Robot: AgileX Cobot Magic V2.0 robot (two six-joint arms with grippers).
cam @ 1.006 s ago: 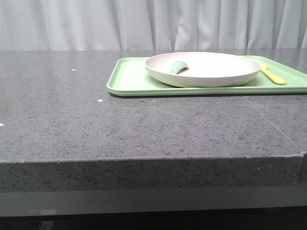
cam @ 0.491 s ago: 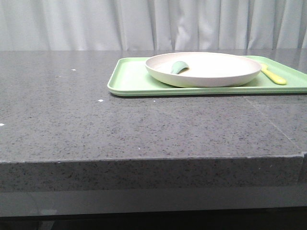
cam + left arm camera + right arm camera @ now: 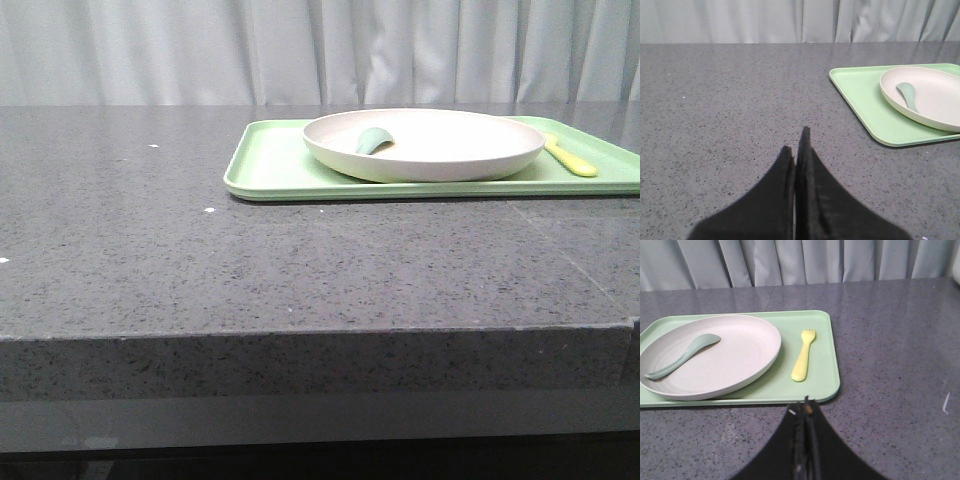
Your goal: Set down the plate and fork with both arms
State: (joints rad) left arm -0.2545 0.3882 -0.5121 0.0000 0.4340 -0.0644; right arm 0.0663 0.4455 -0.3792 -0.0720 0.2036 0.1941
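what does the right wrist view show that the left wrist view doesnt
Only the right wrist view shows the small pale-yellow plastic fork, lying on the flat light-green tray beside the plate, and the shut right gripper just in front of the tray's edge.

Only the left wrist view shows the shut left gripper over a broad stretch of bare grey speckled stone table, off to the side of the tray.

Both show the tray, the round cream plate resting on it, and the grey-green spoon-like utensil lying in the plate.
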